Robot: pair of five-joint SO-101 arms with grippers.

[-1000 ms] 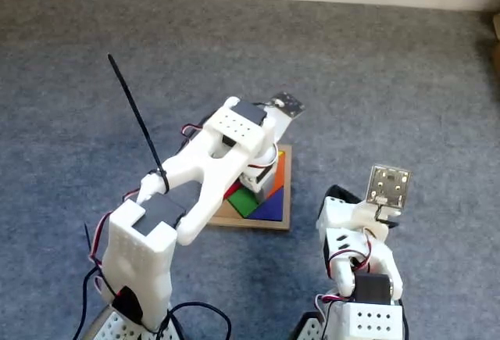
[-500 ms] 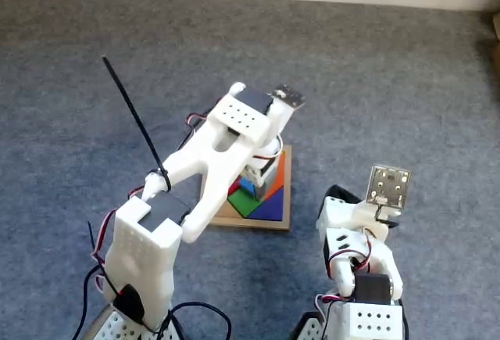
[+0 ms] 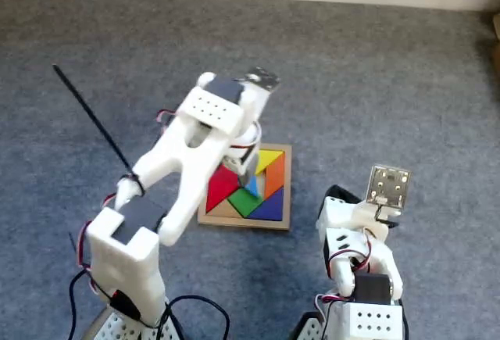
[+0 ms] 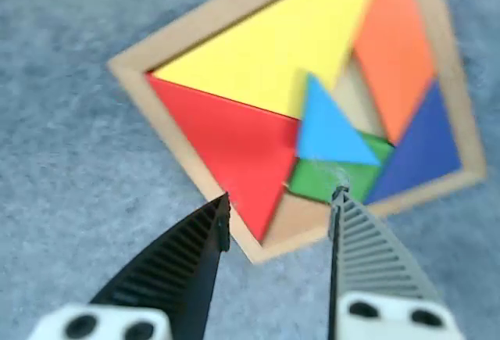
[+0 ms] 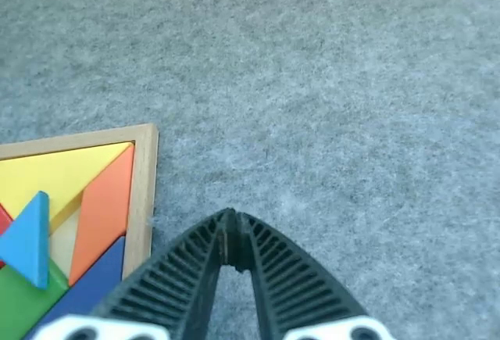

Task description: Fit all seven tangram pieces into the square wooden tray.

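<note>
The square wooden tray [image 3: 283,224] lies on the carpet between the two arms. In the left wrist view it holds a yellow triangle [image 4: 273,51], a red triangle [image 4: 234,148], an orange piece [image 4: 394,43], a dark blue triangle [image 4: 418,148] and a green piece [image 4: 332,180]. A small light blue triangle [image 4: 328,129] lies askew over the edges of the yellow and green pieces, beside a bare gap [image 4: 355,94]. My left gripper [image 4: 281,197] hangs open above the tray's edge, holding nothing. My right gripper [image 5: 231,240] is shut and empty over bare carpet beside the tray's corner [image 5: 147,133].
Grey carpet [image 3: 375,74] surrounds the tray on all sides. The left arm [image 3: 187,152] reaches over the tray's left part. The right arm [image 3: 359,234] sits folded back at the near right. A thin black cable tie [image 3: 94,125] sticks out from the left arm.
The left arm has swung left and back, uncovering the red and yellow pieces in the tray. The right arm has stayed still.
</note>
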